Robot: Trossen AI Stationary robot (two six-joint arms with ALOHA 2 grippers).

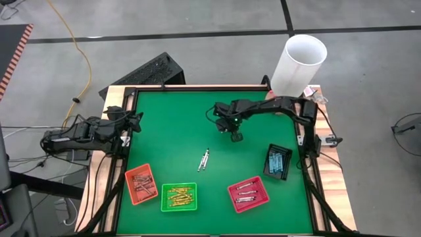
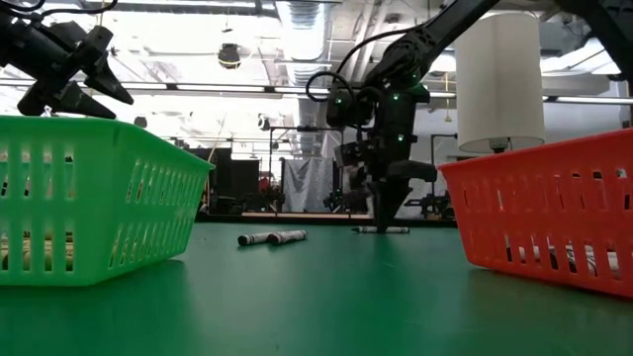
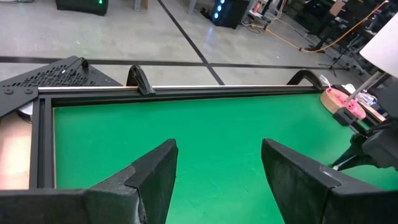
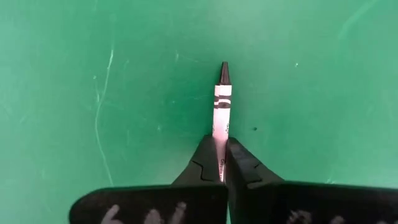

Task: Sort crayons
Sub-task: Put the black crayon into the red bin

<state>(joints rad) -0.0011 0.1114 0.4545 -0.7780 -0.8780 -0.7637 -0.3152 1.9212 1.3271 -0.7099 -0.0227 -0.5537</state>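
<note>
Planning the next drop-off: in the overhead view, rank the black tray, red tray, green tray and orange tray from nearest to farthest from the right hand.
From the right hand:
1. Black tray, toward the table's right edge.
2. Red tray, front, right of centre.
3. Green tray, front, left of centre.
4. Orange tray, front left.

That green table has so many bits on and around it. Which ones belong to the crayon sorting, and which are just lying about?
Part of the job:
- grey crayon pinched in the right hand
- two loose crayons mid-table
- orange tray, green tray, red tray, black tray, all holding crayons

Just lying about:
- white cylinder at the far corner
- yellow cable on the floor
- left hand, waiting, open
</note>
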